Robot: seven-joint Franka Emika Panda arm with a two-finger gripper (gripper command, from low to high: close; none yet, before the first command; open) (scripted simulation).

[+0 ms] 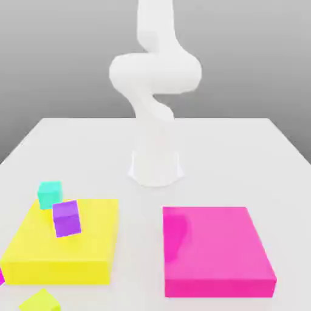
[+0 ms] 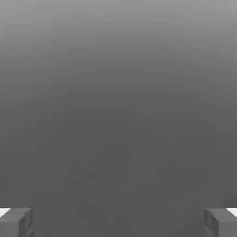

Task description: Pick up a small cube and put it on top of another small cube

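Note:
The small lime yellow-green cube (image 1: 41, 301) lies on the white table at the front of the exterior view's left, just ahead of the flat yellow block. The teal cube (image 1: 49, 194) rests at the yellow block's far left corner. In the hand view my gripper (image 2: 118, 222) is open, its two grey fingertips (image 2: 16, 222) far apart with nothing between them, facing plain grey background. The white arm (image 1: 155, 79) rises from its base at the table's middle and curls upward, well away from both cubes.
A flat yellow block (image 1: 67, 243) carries a purple cube (image 1: 66, 218) on its top. A flat pink block (image 1: 215, 249) lies to the exterior view's right. The arm's round base (image 1: 156, 167) stands behind them on the white table (image 1: 243, 158).

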